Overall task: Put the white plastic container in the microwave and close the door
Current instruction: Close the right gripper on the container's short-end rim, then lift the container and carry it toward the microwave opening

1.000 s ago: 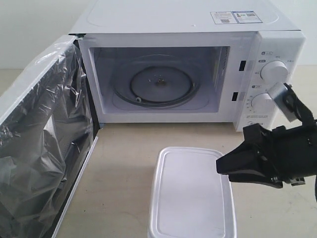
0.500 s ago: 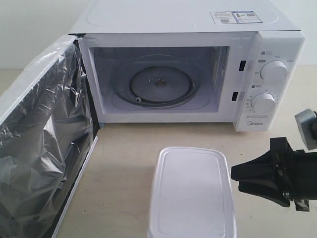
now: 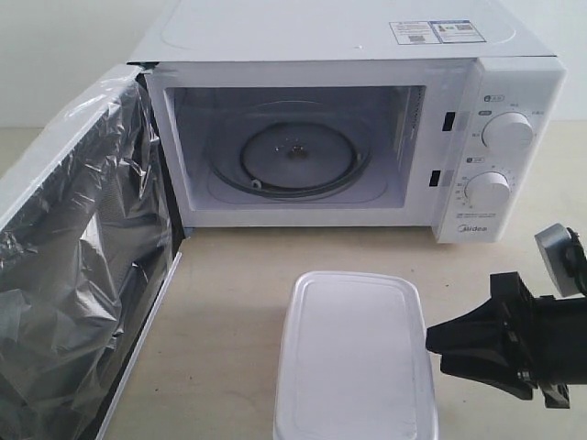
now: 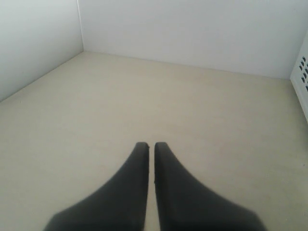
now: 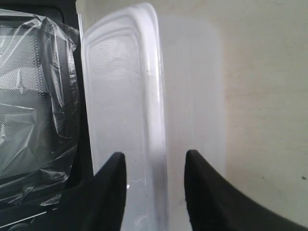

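Pale beige bench [image 3: 229, 302] carries everything, running back to white walls

Boxy white microwave [image 3: 348, 37] at the rear of the bench, label stickers on its top, cavity facing the camera

White microwave door [image 3: 83, 275] swung wide open on the left, its inner face covered in crinkled clear film

Shallow rectangular translucent-white plastic container [image 3: 353, 357], lid on, flat on the bench in front of the microwave and well apart from the cavity; its near end runs out of frame

Round glass turntable [image 3: 298, 156] lies bare inside the cavity

Right black pincer [image 3: 431, 341] just beside the container's right edge, jaws parted, clamping nothing; in the wrist view [image 5: 155, 155] the lid's rim shows in the gap between the fingers (whether the tips touch the side wall I cannot tell)

Left black pincer [image 4: 151, 144] over bare bench, fingers drawn together to a thin slit, nothing between them

Two round white knobs [image 3: 507, 131] stacked on the right-hand panel
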Tool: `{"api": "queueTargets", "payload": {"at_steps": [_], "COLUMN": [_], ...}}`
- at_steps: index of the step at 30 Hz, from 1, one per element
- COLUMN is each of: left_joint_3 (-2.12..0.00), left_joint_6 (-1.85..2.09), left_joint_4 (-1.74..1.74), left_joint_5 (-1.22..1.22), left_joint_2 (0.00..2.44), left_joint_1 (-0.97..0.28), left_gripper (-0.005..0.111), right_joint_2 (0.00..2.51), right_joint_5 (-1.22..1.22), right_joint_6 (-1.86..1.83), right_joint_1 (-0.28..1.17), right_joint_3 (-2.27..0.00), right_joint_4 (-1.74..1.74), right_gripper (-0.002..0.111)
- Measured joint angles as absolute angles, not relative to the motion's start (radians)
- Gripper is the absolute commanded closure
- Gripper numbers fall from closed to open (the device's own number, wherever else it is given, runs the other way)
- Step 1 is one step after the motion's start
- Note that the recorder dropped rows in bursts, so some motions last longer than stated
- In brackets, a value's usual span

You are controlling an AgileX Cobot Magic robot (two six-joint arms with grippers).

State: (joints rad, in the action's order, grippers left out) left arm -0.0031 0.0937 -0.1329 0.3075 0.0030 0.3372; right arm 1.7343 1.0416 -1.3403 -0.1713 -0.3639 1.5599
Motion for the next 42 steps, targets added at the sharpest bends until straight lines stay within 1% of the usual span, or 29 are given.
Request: {"api": "queueTargets", "payload": {"at_steps": [8,19,28,30,33,35,42], "left_joint_3": [-0.003,-0.003,-0.003,-0.003,-0.003,-0.003,-0.003], "left_joint_6": [0.094,0.094,0.094,0.094,0.094,0.094,0.094], "left_joint_4": [-0.133,-0.133,-0.133,-0.133,-0.133,-0.133,-0.133], "left_joint_5": [0.307,0.307,0.307,0.307,0.307,0.307,0.307], "left_joint_2": [0.003,0.003,0.003,0.003,0.003,0.003,0.003], "left_joint_1": [0.337,0.337,0.337,0.337,0.337,0.337,0.337], "left_gripper": [0.102,0.102,0.102,0.102,0.102,0.102,0.102], "right_joint_2": [1.802,1.846,1.871,1.881,1.889,1.890,1.892], "right_joint_5": [1.068,1.108,1.087,1.067,1.078,1.086,1.092], "right_joint_6": [-1.406,-1.457,-1.484,-1.487,-1.491,-1.500,-1.511], "right_joint_1": [-0.141,-0.137,-0.076,-0.065,-0.059,-0.059,-0.059], "right_joint_3": [-0.364,-0.364,-0.364,-0.364,-0.364,-0.364,-0.364], "right_joint_4": [1.605,1.654,1.665,1.665,1.679,1.683,1.710], "right_gripper": [0.073,0.073,0.074,0.080,0.099,0.109,0.108]}}
